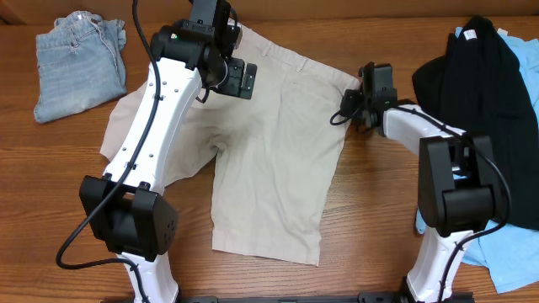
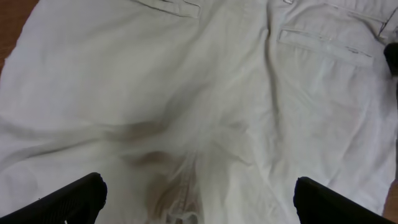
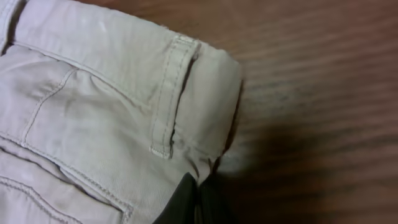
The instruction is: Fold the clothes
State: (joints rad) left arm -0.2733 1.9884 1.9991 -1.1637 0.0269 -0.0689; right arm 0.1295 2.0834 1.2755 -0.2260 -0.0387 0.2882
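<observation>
Main worry: right gripper point(image 3: 198, 200) has only thin bite on waistband corner of beige shorts point(image 1: 269, 168), belt loop point(image 3: 166, 99) just ahead of its fingertips. I'd expect cloth to slip free on any quick pull, or drag and bunch. Its jaws look pressed together on that edge. Left gripper point(image 2: 199, 205) poised over seat, fingers spread wide, holding nothing; contact unclear to me. If it doesn't pin, whole garment may slide on table point(image 1: 379, 219). Shorts lie flat beneath left gripper.
</observation>
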